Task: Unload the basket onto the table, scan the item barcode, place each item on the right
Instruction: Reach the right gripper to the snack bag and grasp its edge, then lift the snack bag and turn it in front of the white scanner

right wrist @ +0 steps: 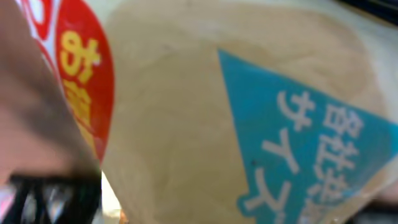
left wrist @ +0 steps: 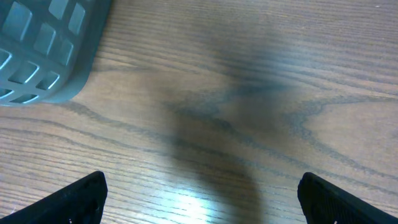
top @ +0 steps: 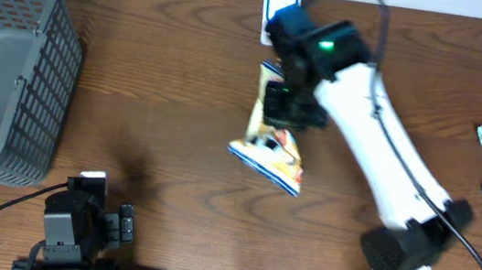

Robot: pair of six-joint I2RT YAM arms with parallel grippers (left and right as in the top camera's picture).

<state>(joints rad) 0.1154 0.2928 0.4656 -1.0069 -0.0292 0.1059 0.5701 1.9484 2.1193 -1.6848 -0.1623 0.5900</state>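
Near the scanner point(top: 274, 1), the snack bag point(top: 273, 157) is gripped by the right hand point(top: 283, 111); the left hand point(left wrist: 202, 198) is held open above the table point(top: 165, 80).

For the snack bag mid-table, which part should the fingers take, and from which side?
The far end of the snack bag, from above: it hangs above the table, held by a pinch on its thin film. The right gripper is shut there.

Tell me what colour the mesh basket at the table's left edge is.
Grey all over; the mesh basket shows best in the overhead view.
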